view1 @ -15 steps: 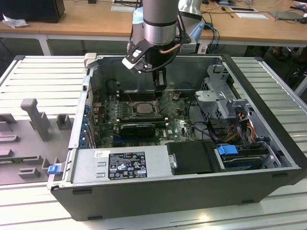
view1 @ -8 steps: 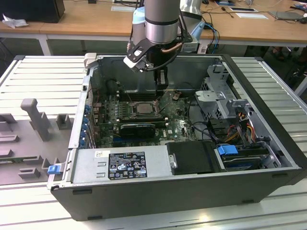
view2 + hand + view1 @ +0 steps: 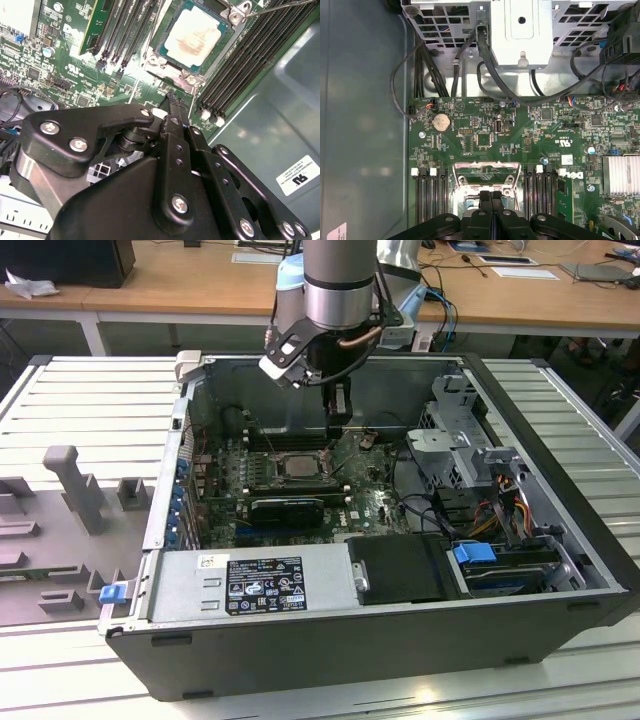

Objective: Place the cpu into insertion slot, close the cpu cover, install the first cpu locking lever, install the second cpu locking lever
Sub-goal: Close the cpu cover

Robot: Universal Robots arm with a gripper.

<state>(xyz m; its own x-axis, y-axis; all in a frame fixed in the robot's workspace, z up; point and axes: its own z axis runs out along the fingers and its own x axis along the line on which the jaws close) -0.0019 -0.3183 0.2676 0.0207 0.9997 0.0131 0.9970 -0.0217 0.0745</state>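
With the cpu in the insertion slot, your empty gripper, fingers pressed together, stands at the cpu cover; closing it likely needs a gentle push.

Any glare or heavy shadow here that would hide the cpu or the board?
Second wrist view: glare whitens a patch of the motherboard beside the insertion slot; the cpu's top is washed out nearly white. First wrist view: soft pale reflections on the grey case panel, no harsh shadow on the motherboard. Exterior view: the inside of the computer case is darker than the bright ribbed table.
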